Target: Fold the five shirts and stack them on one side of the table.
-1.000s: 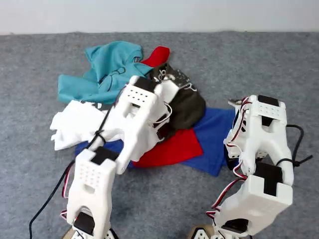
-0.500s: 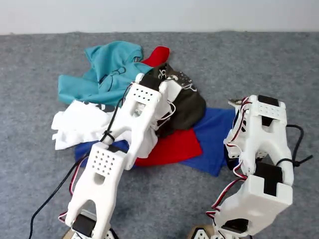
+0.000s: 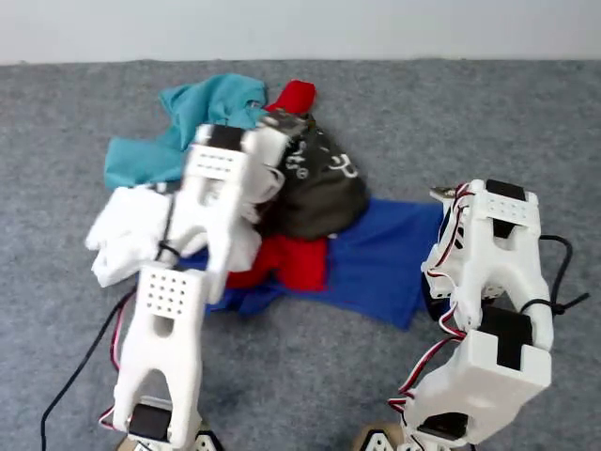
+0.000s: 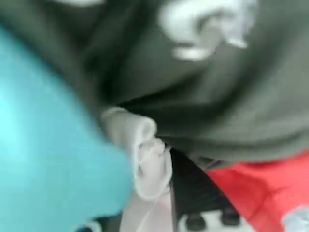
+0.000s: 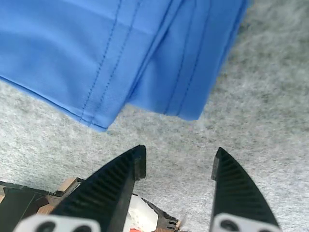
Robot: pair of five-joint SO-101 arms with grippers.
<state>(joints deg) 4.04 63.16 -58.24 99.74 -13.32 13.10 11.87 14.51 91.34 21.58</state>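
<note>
Five shirts lie in a heap at the table's middle: teal (image 3: pixel 211 108) at the back, white (image 3: pixel 127 235) to the left, dark with white print (image 3: pixel 319 188), crumpled red (image 3: pixel 291 263) and blue (image 3: pixel 376 263) spread underneath. My left gripper (image 3: pixel 282 127) is buried at the dark shirt's left edge. In the left wrist view a pale fold of cloth (image 4: pixel 142 150) is pinched at its jaws, between the teal shirt (image 4: pixel 43 135) and the dark shirt (image 4: pixel 231 111). My right gripper (image 5: pixel 179 152) hangs open over bare table beside the blue shirt's corner (image 5: pixel 145 58).
Grey carpet-like table cover (image 3: pixel 488 122) stretches free to the right and back right of the heap and along the front. A pale wall (image 3: pixel 300 28) bounds the far edge. The right arm (image 3: pixel 488 263) stands at the front right.
My left arm has swung left, dragging the heap with it. The dark shirt shifted left, the red shirt bunched up, and more blue is uncovered. The right arm stayed still.
</note>
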